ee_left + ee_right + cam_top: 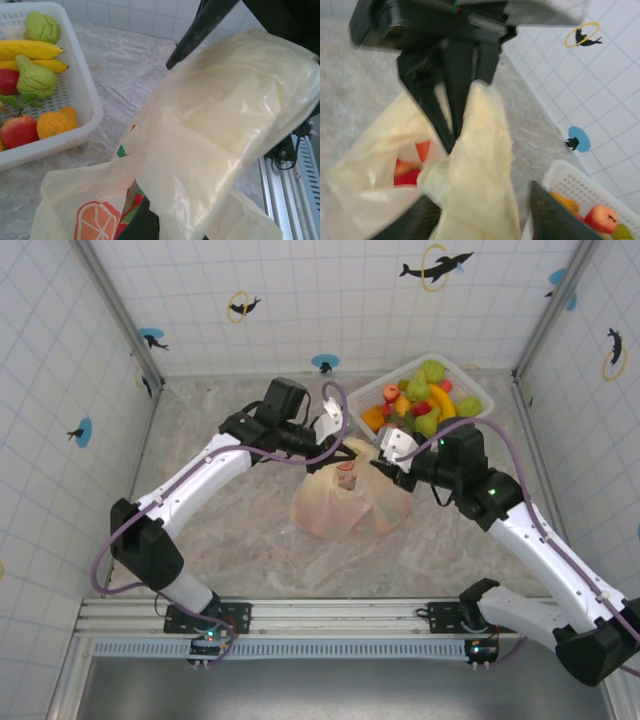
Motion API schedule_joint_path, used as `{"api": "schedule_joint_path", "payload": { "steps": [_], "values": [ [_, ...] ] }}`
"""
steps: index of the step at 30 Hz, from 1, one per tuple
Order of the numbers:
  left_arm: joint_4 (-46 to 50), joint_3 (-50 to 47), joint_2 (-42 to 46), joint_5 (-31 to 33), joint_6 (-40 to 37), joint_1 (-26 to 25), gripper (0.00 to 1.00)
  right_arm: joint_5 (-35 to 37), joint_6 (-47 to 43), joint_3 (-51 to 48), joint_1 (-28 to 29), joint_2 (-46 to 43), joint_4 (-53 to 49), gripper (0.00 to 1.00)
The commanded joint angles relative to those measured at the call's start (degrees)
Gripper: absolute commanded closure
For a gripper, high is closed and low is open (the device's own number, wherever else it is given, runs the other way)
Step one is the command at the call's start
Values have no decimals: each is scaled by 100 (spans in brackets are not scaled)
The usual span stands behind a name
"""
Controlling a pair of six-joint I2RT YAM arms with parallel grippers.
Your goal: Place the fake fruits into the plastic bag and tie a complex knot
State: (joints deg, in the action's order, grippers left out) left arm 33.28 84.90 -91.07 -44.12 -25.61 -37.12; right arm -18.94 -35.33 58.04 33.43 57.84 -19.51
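Cream-yellow and thin, the plastic bag (345,508) sat in the middle of the marbled tabletop (250,545), between the two arms, with an orange slice print on its side. Its upper film was drawn up into a crumpled strip. The left gripper (452,142) was clenched on that strip, its black jaws meeting in a narrow point on the film. The right gripper (388,455) had its jaws released: in the right wrist view the two dark fingers (555,215) stood apart on either side of the hanging strip. Whether one of them brushed the film I could not tell. Through the bag's mouth a few red fake fruits (407,172) showed inside. Just beyond the bag, toward the far right corner, stood a white lattice basket (458,367). It held more toy fruit (425,400): green and yellow pieces, bananas, an orange piece and red ones. The left wrist view showed bag film draped across most of the foreground, with the basket beside it on the tabletop.
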Motion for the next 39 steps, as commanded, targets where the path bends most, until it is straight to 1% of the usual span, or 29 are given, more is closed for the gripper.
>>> {"api": "schedule_joint_path", "payload": {
  "steps": [1, 4, 6, 7, 10, 12, 15, 20, 22, 24, 27, 30, 33, 35, 39],
  "values": [
    [68, -72, 275, 203, -170, 11, 100, 4, -101, 456, 23, -240, -796, 33],
    [-58, -147, 357, 272, -234, 12, 100, -114, -55, 689, 14, -356, -1285, 16],
    [-98, -182, 397, 320, -322, 12, 100, -151, 110, 855, 6, -355, -1345, 10],
    [-126, -196, 423, 325, -387, 12, 100, -154, 197, 943, -4, -321, -1300, 8],
    [-170, -237, 471, 361, -538, 12, 100, -171, 352, 1163, -3, -123, -1112, 8],
    [-175, -233, 471, 378, -652, 10, 100, -193, 379, 1308, 6, 103, -998, 11],
    [-189, -250, 474, 395, -780, 3, 100, -269, 387, 1481, 13, 473, -921, 20],
    [-254, -364, 528, 513, -1019, 4, 100, -369, 353, 1458, 14, 734, -749, 26],
    [-336, -441, 573, 562, -1101, 3, 100, -395, 352, 1448, 6, 808, -658, 33],
    [-437, -513, 614, 612, -1186, 3, 100, -469, 297, 1557, 6, 973, -775, 39],
    [-537, -578, 677, 709, -1292, 3, 100, -506, 205, 1623, 6, 1148, -926, 43],
    [-738, -716, 790, 751, -1406, 3, 100, -606, 197, 1526, -26, 1192, -821, 47],
    [-964, -856, 903, 756, -1518, 3, 100, -814, 255, 1508, -56, 1292, -755, 48],
    [-1046, -925, 962, 716, -1595, 2, 100, -875, 264, 1522, -58, 1366, -778, 50],
    [-1209, -1045, 1055, 667, -1753, -14, 100, -940, 264, 1513, -54, 1497, -754, 50]
  ]
}}
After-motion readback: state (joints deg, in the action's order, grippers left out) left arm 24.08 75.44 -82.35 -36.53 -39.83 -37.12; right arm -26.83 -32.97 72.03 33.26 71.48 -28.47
